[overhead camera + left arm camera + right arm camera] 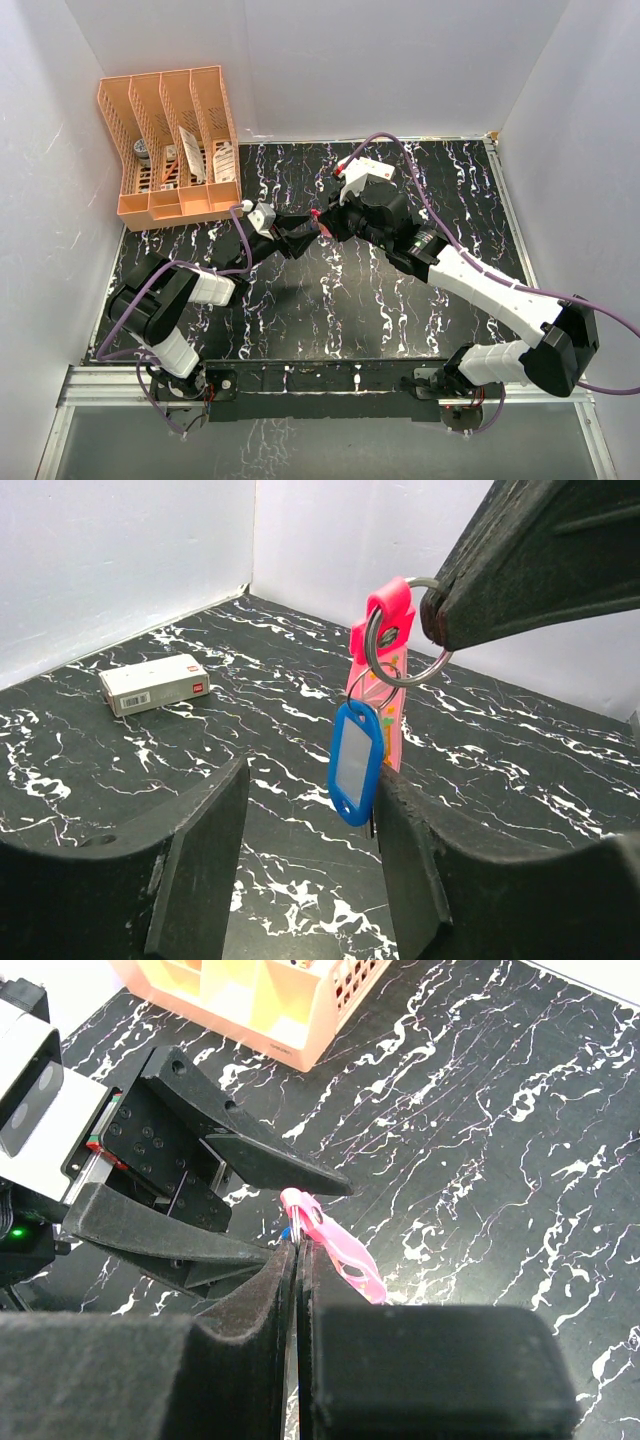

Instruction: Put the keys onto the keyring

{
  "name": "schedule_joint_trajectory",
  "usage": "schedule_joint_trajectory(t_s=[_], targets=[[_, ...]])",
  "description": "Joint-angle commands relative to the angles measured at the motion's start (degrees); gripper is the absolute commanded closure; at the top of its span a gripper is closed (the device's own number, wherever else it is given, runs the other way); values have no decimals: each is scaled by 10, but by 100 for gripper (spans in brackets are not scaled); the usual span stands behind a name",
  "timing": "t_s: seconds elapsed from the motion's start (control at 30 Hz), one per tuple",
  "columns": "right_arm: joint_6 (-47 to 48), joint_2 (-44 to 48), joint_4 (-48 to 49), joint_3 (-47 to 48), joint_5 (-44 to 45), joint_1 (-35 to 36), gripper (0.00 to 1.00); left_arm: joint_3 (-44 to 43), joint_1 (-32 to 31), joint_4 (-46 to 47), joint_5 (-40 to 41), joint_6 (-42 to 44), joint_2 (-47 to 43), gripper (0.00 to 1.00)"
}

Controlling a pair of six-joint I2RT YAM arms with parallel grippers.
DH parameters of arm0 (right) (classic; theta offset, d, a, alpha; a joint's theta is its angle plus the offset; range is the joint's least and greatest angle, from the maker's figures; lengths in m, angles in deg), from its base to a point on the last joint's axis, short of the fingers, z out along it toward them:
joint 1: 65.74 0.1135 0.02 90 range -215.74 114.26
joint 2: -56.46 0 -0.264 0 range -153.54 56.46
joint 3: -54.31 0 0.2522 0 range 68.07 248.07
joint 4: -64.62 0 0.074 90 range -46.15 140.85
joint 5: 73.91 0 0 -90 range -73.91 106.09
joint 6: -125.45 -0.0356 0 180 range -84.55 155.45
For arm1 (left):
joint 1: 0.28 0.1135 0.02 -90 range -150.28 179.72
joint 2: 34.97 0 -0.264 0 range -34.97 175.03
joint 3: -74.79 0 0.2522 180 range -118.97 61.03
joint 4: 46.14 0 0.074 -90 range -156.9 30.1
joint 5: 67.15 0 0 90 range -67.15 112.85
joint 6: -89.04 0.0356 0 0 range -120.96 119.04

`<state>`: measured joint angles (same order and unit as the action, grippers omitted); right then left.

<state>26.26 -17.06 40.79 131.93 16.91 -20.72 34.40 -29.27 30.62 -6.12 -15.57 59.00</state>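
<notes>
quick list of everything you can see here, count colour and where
table: 1, black marbled, under everything
keyring: 1, silver, held up in the air
pink key: 1, pink, hanging on the keyring
blue key: 1, blue, hanging from the keyring too
box: 1, white, lying on the table
file organiser: 1, orange, table's far left corner
left gripper: 1, black, open, fingers either side of the keys
right gripper: 1, black, shut on the keyring

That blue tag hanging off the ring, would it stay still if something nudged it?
Probably not: the blue key tag hangs loosely from the keyring, so a nudge would likely swing or twist it. It looks like thin plastic, so it is probably light and fairly stiff.
</notes>
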Motion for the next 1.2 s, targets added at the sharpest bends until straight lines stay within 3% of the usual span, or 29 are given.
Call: schedule_joint_trajectory(t_s=[0.0,0.2,0.3,0.47,0.83,1.17], targets=[[-6,17,29,-4,-6,3,100,-17,-1,118,-17,1,-23,50],[-7,16,29,-6,-8,3,100,-20,-1,118,-18,1,-31,51],[-7,15,29,-6,-9,3,100,-20,0,118,-19,3,-36,59],[-8,15,26,-8,-12,3,100,-23,-1,118,-20,3,-41,63],[-7,14,6,3,-22,3,100,-21,-1,117,-27,13,-36,100],[-26,-30,-79,41,-58,3,100,8,-1,73,-11,61,-62,100]])
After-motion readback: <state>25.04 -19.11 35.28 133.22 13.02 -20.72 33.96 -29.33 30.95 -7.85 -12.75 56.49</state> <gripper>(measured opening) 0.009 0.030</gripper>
